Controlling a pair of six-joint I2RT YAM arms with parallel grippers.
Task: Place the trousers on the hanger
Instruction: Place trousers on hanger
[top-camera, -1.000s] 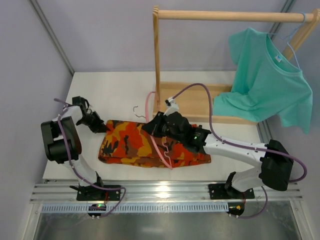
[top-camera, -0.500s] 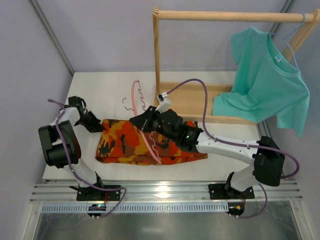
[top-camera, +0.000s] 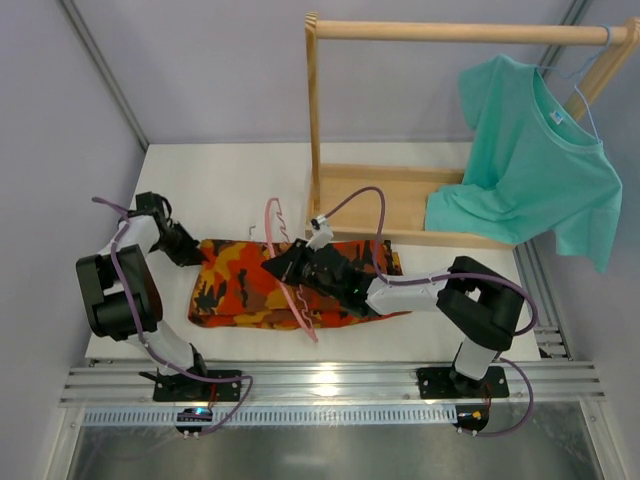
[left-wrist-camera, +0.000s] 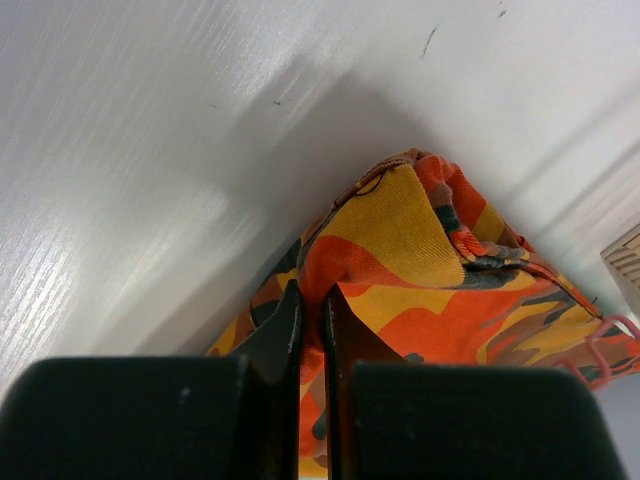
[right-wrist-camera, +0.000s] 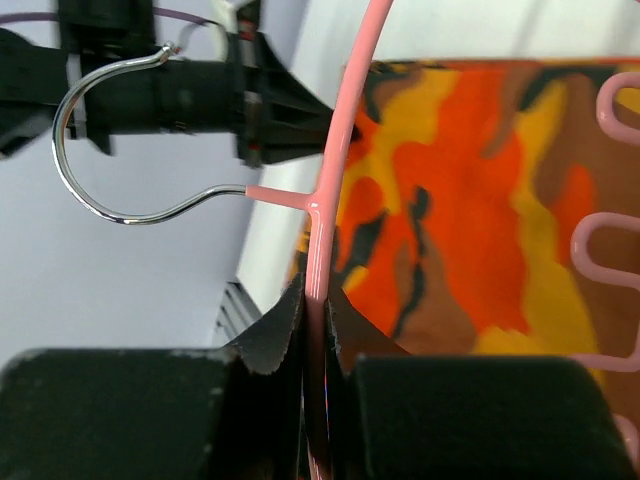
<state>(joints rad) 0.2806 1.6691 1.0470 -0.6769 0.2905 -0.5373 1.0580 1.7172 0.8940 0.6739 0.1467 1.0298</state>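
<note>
The camouflage trousers lie folded on the white table, in front of the arms. My left gripper is at their far left corner, shut on a raised fold of the cloth; its own view shows the fold pinched between the fingertips of the left gripper. The pink hanger stands tilted across the middle of the trousers, with its silver hook pointing toward the left arm. My right gripper is shut on the hanger's thin arm, just below the hook's stem, over the trousers.
A wooden clothes rack stands at the back right, its base just behind the trousers. A teal T-shirt hangs from it on a light-blue hanger. A side wall runs close to the left arm.
The right arm has folded in and carried the hanger leftward over the trousers. The trousers have slid left a little, held at their corner by the left gripper.
</note>
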